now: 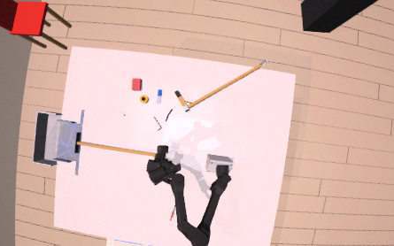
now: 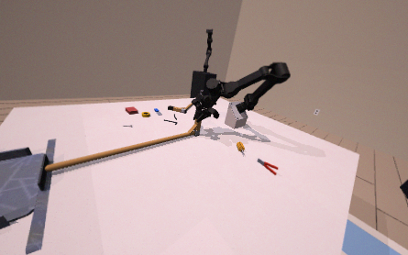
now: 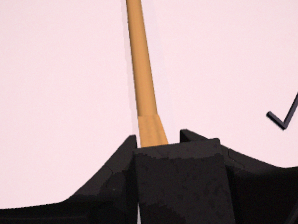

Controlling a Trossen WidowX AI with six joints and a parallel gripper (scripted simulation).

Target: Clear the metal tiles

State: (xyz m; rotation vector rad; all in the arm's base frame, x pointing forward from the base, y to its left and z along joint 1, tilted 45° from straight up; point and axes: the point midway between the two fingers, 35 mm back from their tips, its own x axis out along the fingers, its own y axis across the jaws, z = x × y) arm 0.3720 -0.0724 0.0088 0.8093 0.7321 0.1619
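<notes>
Long scraper: wooden handle slants across the white table, dark head at the near end of the steel bench plate. Gripper closed on the handle's end. Catch box adjoins the plate's far end. Red block lies near the blue-capped item; red-handled pliers lie well apart from both.

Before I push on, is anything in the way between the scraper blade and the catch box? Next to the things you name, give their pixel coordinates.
Nothing visible stands in the way. The scraper's blade (image 1: 78, 142) (image 2: 43, 171) overlaps the crosswise strip (image 1: 82, 119) (image 2: 37, 231) at the bench plate's (image 1: 67, 141) (image 2: 5, 183) near edge; beyond lies the plate, then the catch box (image 1: 51, 137).
</notes>
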